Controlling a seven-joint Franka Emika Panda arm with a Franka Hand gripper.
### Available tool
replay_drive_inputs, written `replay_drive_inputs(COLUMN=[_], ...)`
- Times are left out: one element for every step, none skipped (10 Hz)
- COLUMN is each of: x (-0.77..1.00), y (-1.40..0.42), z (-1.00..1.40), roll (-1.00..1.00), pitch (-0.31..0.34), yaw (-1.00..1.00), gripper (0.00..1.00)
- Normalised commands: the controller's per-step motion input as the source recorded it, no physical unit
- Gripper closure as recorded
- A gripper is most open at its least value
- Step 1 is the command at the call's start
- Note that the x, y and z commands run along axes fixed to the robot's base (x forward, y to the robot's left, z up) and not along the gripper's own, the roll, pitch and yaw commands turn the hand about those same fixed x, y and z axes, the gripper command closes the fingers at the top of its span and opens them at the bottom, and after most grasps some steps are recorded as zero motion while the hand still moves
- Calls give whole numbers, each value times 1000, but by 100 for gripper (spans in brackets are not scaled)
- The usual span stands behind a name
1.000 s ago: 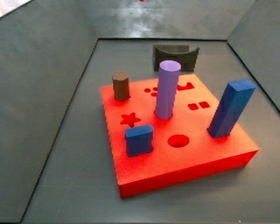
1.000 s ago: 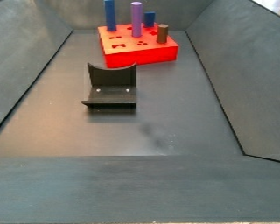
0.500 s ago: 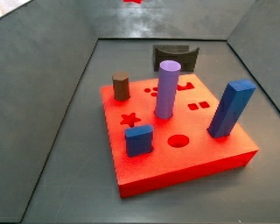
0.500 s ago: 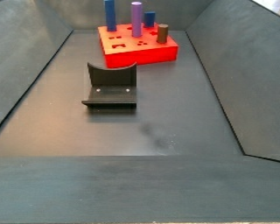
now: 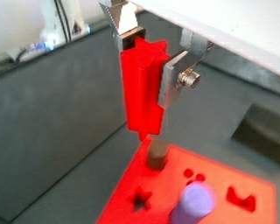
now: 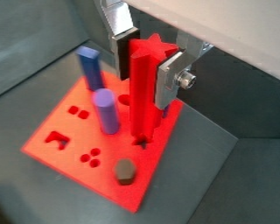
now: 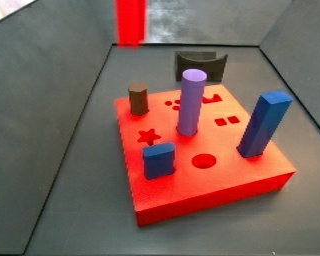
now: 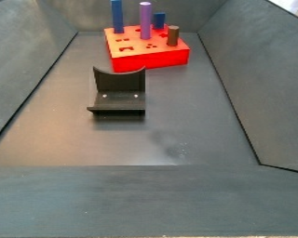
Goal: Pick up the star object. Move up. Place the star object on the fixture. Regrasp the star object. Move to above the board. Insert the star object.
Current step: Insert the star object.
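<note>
Star piece (image 5: 142, 83): a long red bar with a star-shaped cross-section, hanging upright and pinched near its top end by the hand (image 5: 150, 54), whose silver fingers (image 6: 170, 77) press on opposite sides of it. In both wrist views it hangs high above the red board (image 6: 78, 131), its lower end well clear of the surface. In a side view only the lower part of the red bar (image 7: 131, 21) shows at the upper edge, above the far end of the bin; the hand itself is out of frame there.

It looks rigid and light, likely a plastic or printed part, so it should not bend or crush under the pinch. Its pointed ridges give the flat pads little to bear on, and I judge it could twist or tilt if it catches an edge. Holding near the top, as now, leaves most of the length free to enter the star hole (image 7: 149, 136), which lies near the board's left edge in a side view, between the brown peg (image 7: 139, 99) and the short blue block (image 7: 159, 160). A purple cylinder (image 7: 191, 101) and a tall blue block (image 7: 266, 124) stand further along the board.

Behind the board sits the fixture (image 8: 116, 91), bare. Judging by this, the piece is regrasped and being carried toward the board; the star points must line up with the hole before lowering.
</note>
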Motion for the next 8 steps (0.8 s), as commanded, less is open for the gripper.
replay_drive_inputs(x=[137, 206, 454, 540, 674, 303, 0, 0], y=[-306, -160, -11, 0, 0, 0, -3, -131], z=[-751, -689, -777, -766, -891, -603, 0, -703], roll=[-27, -63, -69, -66, 0, 0, 9, 36], pitch=[-209, -143, -33, -20, 0, 0, 3, 0], yaw=[-557, -631, -597, -571, -351, -183, 0, 323], gripper=[100, 100, 100, 100, 100, 100, 100, 100])
